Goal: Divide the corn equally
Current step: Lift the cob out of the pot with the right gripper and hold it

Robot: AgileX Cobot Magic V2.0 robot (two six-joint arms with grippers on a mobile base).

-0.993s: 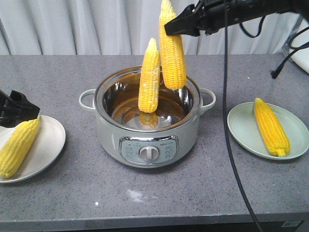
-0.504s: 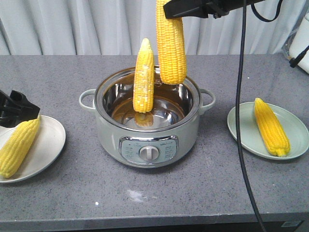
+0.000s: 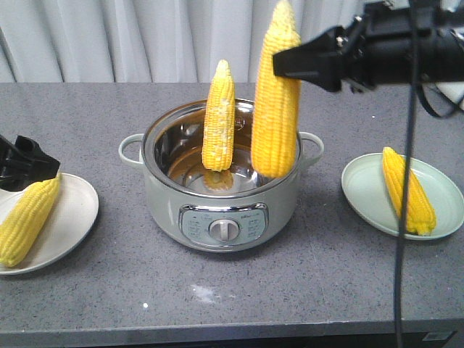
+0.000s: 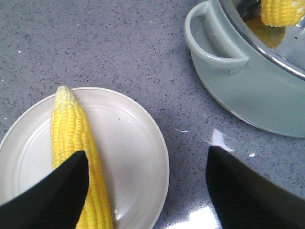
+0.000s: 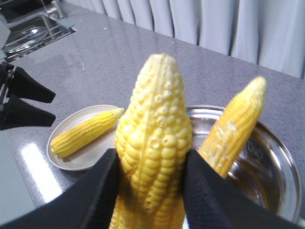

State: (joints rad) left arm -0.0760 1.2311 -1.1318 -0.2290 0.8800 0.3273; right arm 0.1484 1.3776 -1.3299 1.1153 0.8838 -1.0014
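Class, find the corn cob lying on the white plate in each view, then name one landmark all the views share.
Exterior front: cob at far left edge.
Left wrist: cob at lower left.
Right wrist: cob at middle left.
Shared landmark: the electric pot.

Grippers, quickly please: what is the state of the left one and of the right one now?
Left gripper: open, holding nothing.
Right gripper: closed on a whole yellow corn cob, held upright.

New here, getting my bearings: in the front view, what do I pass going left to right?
White plate with left cob → upright cob → held cob in right gripper → green plate with right cob.
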